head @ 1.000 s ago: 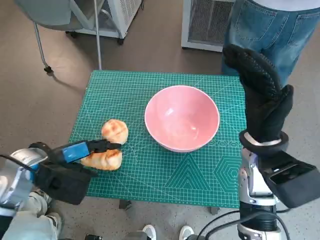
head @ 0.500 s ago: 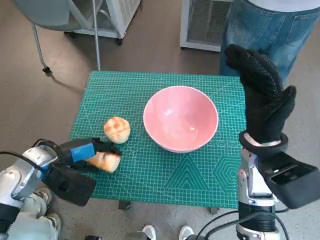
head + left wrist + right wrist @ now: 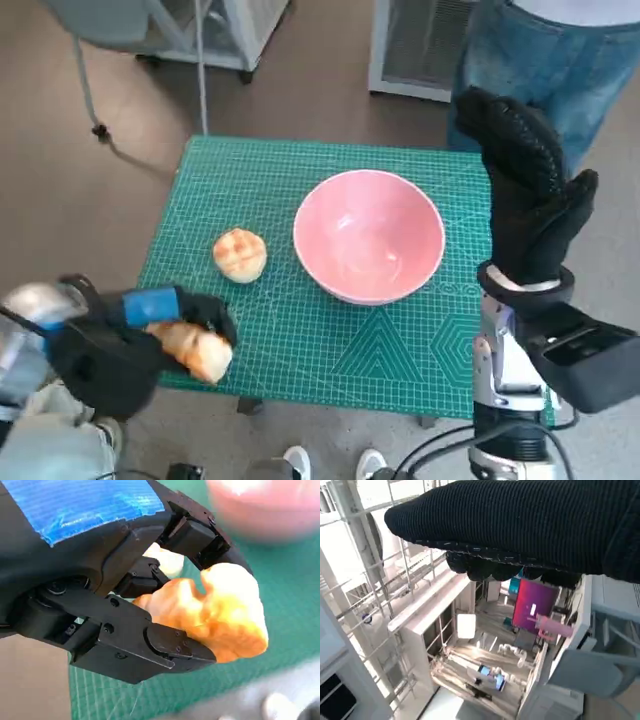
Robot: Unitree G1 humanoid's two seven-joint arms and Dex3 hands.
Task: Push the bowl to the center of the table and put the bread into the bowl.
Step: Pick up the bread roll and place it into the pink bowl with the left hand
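Note:
A pink bowl [image 3: 368,236] stands empty near the middle of the green mat [image 3: 300,330], a little right of centre. My left hand [image 3: 170,318] grips a long golden piece of bread [image 3: 192,349] and holds it raised over the mat's near left edge; the left wrist view shows the bread [image 3: 215,615] clasped in the black fingers [image 3: 150,640]. A round bun [image 3: 240,254] lies on the mat left of the bowl. My right hand [image 3: 527,195], gloved, is lifted upright at the mat's right edge, fingers straight, holding nothing; the glove [image 3: 530,525] spans the right wrist view.
A person in jeans [image 3: 540,60] stands behind the table's far right corner. A chair leg [image 3: 85,85] and white cabinets [image 3: 420,45] stand on the floor beyond the table. Shoes [image 3: 300,462] show below the near edge.
My left hand has picked the long bread off the mat and drawn it back toward the near left edge. The round bun stays put. The camera shifted slightly.

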